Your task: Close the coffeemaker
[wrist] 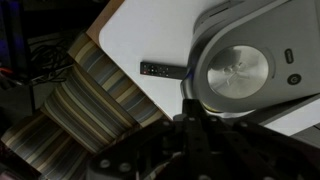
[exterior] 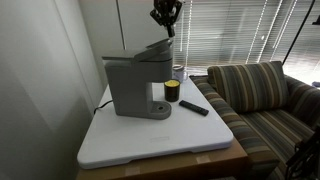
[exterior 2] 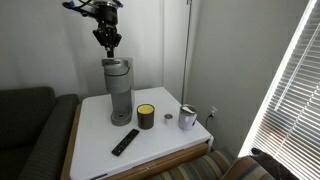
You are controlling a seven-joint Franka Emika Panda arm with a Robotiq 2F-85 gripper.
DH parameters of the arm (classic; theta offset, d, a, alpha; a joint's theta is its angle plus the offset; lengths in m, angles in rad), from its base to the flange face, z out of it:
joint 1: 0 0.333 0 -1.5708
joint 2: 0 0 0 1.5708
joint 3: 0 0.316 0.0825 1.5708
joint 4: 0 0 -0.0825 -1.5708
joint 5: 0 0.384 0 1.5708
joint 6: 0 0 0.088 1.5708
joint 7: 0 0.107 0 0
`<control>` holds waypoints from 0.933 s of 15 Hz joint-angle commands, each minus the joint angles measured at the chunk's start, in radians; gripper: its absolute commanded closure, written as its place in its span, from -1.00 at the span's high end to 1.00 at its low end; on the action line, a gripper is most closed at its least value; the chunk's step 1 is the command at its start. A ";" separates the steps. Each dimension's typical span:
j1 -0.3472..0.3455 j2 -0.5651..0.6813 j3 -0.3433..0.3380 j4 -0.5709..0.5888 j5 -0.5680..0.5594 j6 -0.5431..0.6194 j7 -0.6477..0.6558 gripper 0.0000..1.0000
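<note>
Grey coffeemaker (exterior: 135, 83), striped couch (exterior: 262, 95), yellow-black cup (exterior 2: 146, 117).

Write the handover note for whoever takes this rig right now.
Gripper: hovers just above the coffeemaker with nothing seen in it. It is shut.
Coffeemaker: stands on the white table, and its lid looks tilted up.
Done: gripper lined up over the lid.
Left: come down on the lid and press it shut.
Nearby: a yellow-and-black cup and a remote sit beside the machine.
</note>
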 commanded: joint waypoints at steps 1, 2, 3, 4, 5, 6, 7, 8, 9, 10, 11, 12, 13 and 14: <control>-0.026 -0.041 0.021 -0.084 0.021 0.014 0.006 -1.00; -0.028 -0.042 0.021 -0.096 0.024 0.020 0.008 -1.00; -0.030 -0.045 0.021 -0.113 0.028 0.028 0.014 -1.00; -0.032 -0.046 0.021 -0.130 0.032 0.039 0.019 -1.00; -0.034 -0.051 0.022 -0.150 0.039 0.054 0.025 -1.00; -0.036 -0.052 0.023 -0.160 0.044 0.056 0.029 -1.00; -0.036 -0.055 0.023 -0.164 0.046 0.060 0.032 -1.00; -0.037 -0.061 0.022 -0.171 0.047 0.071 0.035 -1.00; -0.038 -0.068 0.022 -0.176 0.045 0.079 0.038 -1.00; -0.038 -0.073 0.022 -0.186 0.044 0.088 0.043 -1.00; -0.039 -0.076 0.022 -0.194 0.045 0.095 0.049 -1.00; -0.040 -0.079 0.023 -0.203 0.046 0.103 0.054 -1.00; -0.041 -0.083 0.024 -0.211 0.046 0.111 0.058 -1.00; -0.041 -0.089 0.024 -0.217 0.044 0.119 0.062 -1.00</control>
